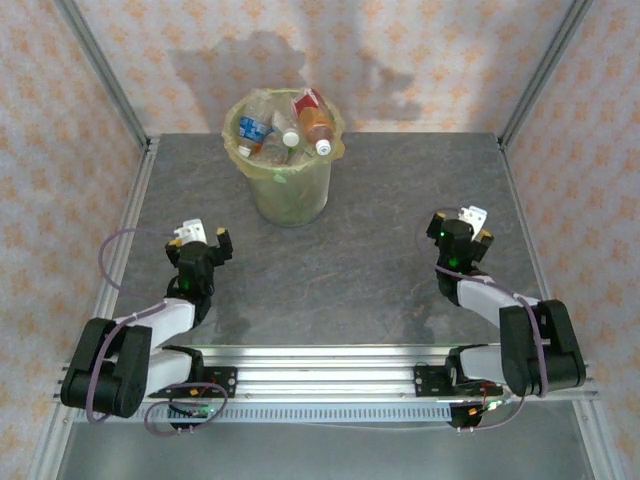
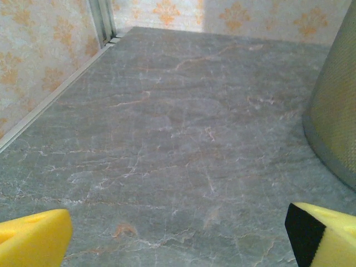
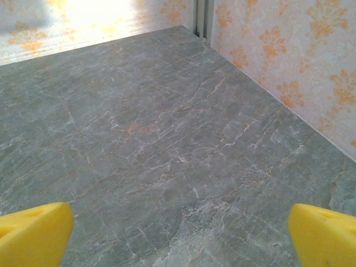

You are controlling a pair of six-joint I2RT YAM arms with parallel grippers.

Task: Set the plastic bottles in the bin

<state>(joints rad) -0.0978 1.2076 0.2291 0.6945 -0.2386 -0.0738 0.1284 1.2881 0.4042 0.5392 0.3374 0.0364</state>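
The bin (image 1: 290, 190) stands at the back middle of the table, lined with a yellow-green bag and heaped with several plastic bottles (image 1: 285, 128); one with an orange label (image 1: 316, 122) lies on top. Its wall (image 2: 336, 111) fills the right edge of the left wrist view. My left gripper (image 1: 202, 238) rests open low over the table at the near left, with bare stone between its yellow fingertips (image 2: 33, 239). At the near right my right gripper (image 1: 471, 224) is also open, and nothing lies between its yellow fingertips (image 3: 325, 233).
Grey marbled table (image 1: 360, 260) with patterned walls on three sides and metal frame posts (image 1: 100, 70) at the corners. A raised rail (image 1: 130, 230) runs along the left edge. The arms' bases sit on the aluminium bar (image 1: 320, 375) at the near edge.
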